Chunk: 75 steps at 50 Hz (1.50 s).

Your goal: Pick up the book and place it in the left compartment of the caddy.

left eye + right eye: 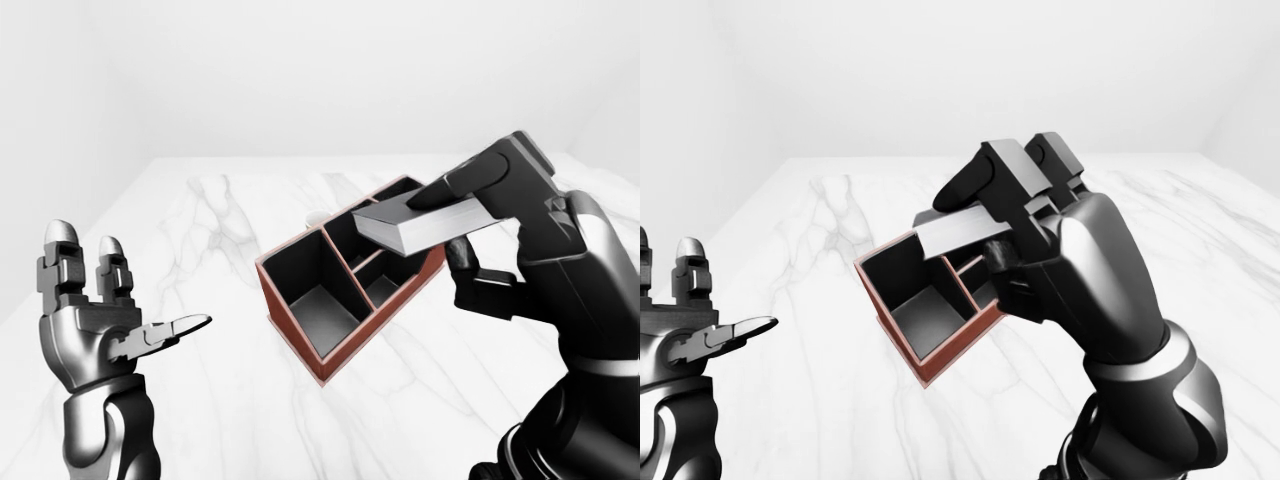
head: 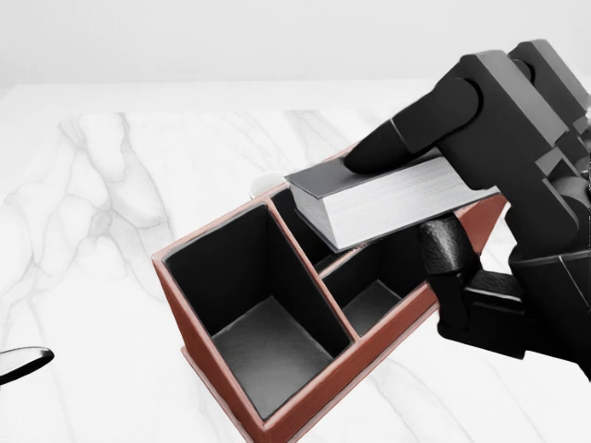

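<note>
The right robot hand (image 2: 434, 217) is clamped on the book (image 2: 388, 198): dark upper fingers (image 2: 406, 138) press on the grey cover while the thumb (image 2: 448, 254) pushes up from beneath the pale page block. In the head view the book sits right of centre, held clear of the tabletop (image 2: 102, 203), roughly level with a slight tilt, one corner pointing toward the left of the frame. It hangs over the caddy's right-hand compartments and hides part of their upper rim; whether it touches that rim cannot be told.

The left robot hand (image 1: 105, 315) stands at the lower left of the left-eye view, raised and spread wide, two fingers upright and the thumb pointing to the right. It holds nothing and is well apart from the caddy. In the head view only a thin sliver of it shows at the bottom left edge.

The caddy (image 2: 199, 355) is a reddish-brown box with a dark lining, set at an angle on the white marble tabletop, low in the centre of the head view. Its large left compartment (image 2: 263, 346) lies open to view and empty, the grey floor bare. A divider separates it from two smaller compartments on the right; the lower one also shows a bare floor, while the upper one is mostly covered by the book and the hand.

A small white rounded object (image 2: 266, 182) peeks out just past the caddy's upper edge, too hidden to identify.
</note>
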{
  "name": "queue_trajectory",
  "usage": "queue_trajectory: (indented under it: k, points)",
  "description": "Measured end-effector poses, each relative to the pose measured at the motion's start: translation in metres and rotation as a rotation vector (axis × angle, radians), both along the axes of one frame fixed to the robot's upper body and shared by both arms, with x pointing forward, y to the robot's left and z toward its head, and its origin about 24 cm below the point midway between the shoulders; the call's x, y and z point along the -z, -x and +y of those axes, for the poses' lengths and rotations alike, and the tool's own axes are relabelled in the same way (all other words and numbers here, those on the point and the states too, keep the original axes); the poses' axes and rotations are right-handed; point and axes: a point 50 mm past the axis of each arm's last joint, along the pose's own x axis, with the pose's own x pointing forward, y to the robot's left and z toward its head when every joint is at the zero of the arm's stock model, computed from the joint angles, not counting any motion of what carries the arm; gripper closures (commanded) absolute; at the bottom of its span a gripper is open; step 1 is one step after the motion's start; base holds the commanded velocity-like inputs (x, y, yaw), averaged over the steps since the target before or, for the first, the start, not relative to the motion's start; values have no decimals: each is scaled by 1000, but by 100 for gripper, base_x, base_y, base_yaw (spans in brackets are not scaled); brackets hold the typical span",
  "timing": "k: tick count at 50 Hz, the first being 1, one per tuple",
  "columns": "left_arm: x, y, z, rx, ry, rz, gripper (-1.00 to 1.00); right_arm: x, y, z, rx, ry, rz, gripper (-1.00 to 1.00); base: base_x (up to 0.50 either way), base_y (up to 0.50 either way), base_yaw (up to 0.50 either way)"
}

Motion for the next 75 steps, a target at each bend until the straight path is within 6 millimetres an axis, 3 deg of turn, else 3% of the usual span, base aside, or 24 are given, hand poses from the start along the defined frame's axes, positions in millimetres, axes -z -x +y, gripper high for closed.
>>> queue_trajectory:
  k: [15,28,51,75]
  points:
    - [0,0,1,-3,2,-1,-100,12,-2,-6,-409,-149,131,100,0,0,0]
    - [0,0,1,-4,3,-2,-100,21,-10,-10,-602,-234,234,100,0,0,0]
    - [0,0,1,-1,2,0,-100,44,-36,-9,-629,-346,393,100,0,0,0]
    - [-1,1,1,-3,2,-6,-100,67,-47,8,-600,-314,520,100,0,0,0]
